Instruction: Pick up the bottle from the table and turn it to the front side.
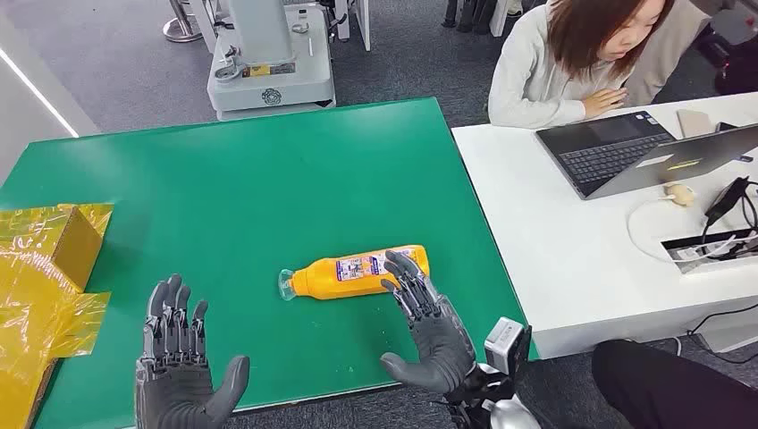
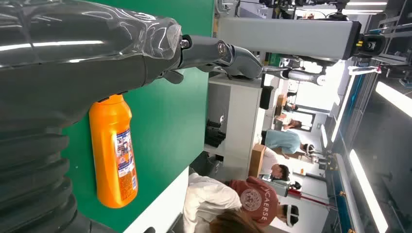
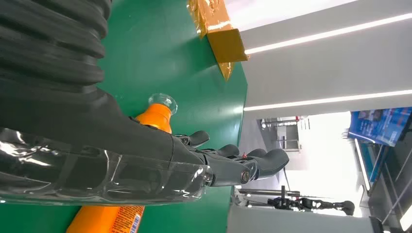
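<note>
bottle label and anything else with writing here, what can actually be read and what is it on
"CAERSE": partial letters arched on the back of a person's red hoodie, left wrist view; the start may be cut off.
Orange bottle label: print and barcode too small to read.
Base of the white machine: round emblem and sticker, too blurred.
Blue poster: unreadable.

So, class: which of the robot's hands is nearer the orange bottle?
Right. The right hand hovers above the table, its fingertips overlapping the orange bottle's base end in the head view; the left hand hovers apart, nearer its cap end.
</note>
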Available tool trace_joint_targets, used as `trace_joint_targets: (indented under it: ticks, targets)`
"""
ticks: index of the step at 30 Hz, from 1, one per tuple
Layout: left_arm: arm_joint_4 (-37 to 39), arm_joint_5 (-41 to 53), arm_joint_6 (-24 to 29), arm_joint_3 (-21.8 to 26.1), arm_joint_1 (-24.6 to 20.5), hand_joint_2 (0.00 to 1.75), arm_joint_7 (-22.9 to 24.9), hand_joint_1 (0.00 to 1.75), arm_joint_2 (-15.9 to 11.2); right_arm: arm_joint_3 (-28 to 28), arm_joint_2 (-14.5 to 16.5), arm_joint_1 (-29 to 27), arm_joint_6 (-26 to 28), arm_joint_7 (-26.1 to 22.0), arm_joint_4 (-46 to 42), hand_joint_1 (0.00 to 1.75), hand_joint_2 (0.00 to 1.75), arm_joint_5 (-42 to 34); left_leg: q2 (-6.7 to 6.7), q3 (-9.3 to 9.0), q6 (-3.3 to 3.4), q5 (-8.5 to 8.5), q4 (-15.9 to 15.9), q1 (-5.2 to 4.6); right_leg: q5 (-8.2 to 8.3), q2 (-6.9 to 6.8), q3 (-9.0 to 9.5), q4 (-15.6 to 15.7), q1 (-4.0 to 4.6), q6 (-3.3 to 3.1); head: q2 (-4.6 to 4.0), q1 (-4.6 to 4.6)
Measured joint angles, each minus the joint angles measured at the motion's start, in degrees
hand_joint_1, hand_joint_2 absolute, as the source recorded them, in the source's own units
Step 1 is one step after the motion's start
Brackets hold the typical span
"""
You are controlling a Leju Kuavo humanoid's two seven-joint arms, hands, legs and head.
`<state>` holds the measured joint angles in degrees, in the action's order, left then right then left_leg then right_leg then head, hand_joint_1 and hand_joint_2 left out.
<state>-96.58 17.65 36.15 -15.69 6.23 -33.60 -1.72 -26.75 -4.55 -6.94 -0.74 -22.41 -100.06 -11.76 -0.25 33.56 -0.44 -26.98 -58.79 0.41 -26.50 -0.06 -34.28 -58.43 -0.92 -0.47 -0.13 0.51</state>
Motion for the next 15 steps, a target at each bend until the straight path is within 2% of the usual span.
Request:
trace_joint_targets:
  ticks: [15]
  targets:
    - [-0.37,0.57,-0.48,0.00,0.09,1.75,0.68,0.00,0.26,0.00,0.00,0.90,-0.46,-0.23,0.09,0.00,1.75,0.13,0.00,-0.01,0.00,0.00,0.00,0.00,0.00,0.00,0.00,0.00,0.00,0.00,0.00,0.00]
